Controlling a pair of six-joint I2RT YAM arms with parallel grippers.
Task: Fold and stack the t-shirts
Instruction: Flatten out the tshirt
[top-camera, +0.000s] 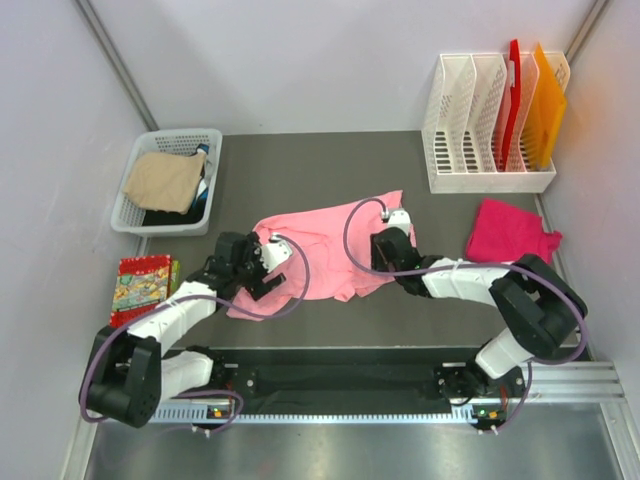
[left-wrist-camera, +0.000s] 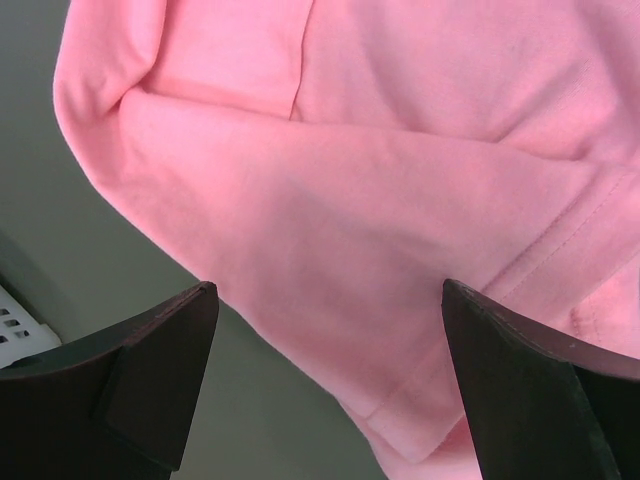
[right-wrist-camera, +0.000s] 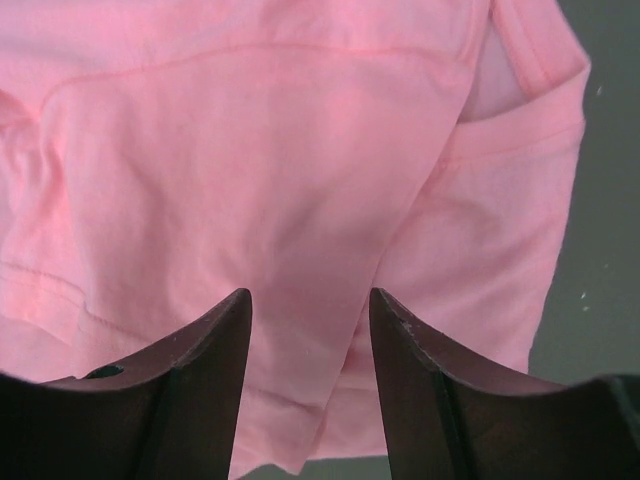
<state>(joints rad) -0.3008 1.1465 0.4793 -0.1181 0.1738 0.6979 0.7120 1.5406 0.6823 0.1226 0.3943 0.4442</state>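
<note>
Folding pink shirt (top-camera: 320, 240), seemingly just starting: left fingers (left-wrist-camera: 150, 380) wide apart, right fingers (right-wrist-camera: 200, 380) narrowly parted, both empty; next likely needs pinching edges.

- Top view's bright and even, soft light from above; only faint shadows on the dark grey matte table top (top-camera: 330, 160).
- Brushed metal strip (top-camera: 350, 450) at the near edge has a pale sheen.
- Translucent orange plastic divider (top-camera: 548, 100) glows and tints the wall (top-camera: 592, 120) beside it.
- Wrist views: light salmon-pink soft cloth t-shirt (left-wrist-camera: 350, 200) looks slightly soft, seams still readable; left gripper (left-wrist-camera: 328, 290) and right gripper (right-wrist-camera: 310, 295) have blurry dark fingers.
</note>
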